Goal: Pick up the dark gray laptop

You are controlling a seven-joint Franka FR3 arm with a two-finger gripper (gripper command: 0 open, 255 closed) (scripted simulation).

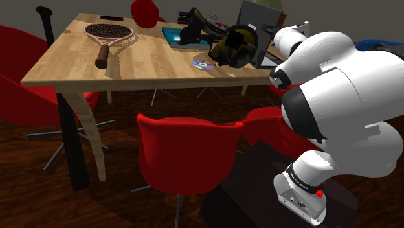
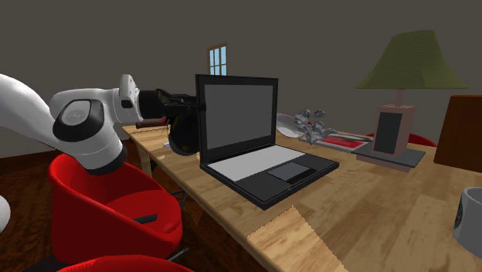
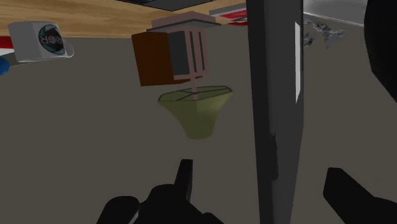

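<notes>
Laptop (image 2: 266,147) sits open on the wood table (image 2: 371,216), centre of the second exterior view. The shell is dark gray to near-black and the lid stands upright. The screen is a flat mid gray inside a black bezel, the keyboard deck is a lighter gray panel, and the trackpad in front of it is darker. The base lies near the table's front edge, turned at an angle to it. In the shoulder view the laptop is at the upper right of the frame, the lid's back a plain gray panel partly behind the white arm (image 1: 336,84).

Gripper (image 3: 257,172): spread wide, holding nothing. In the wrist view the lid runs edge-on as a dark vertical slab between the two fingers (image 3: 356,197), with a gap on each side — no contact. In the second exterior view the black hand is just behind the lid, left of centre, with the arm coming in from the left edge.

Around it — second exterior view:
- lamp with an olive shade (image 2: 409,58), upper right
- red chair (image 2: 108,209), lower left
- gray cup (image 2: 467,220), right edge

Shoulder view:
- racket (image 1: 107,34) on the table, upper left
- disc (image 1: 202,63) on the table, near centre
</notes>
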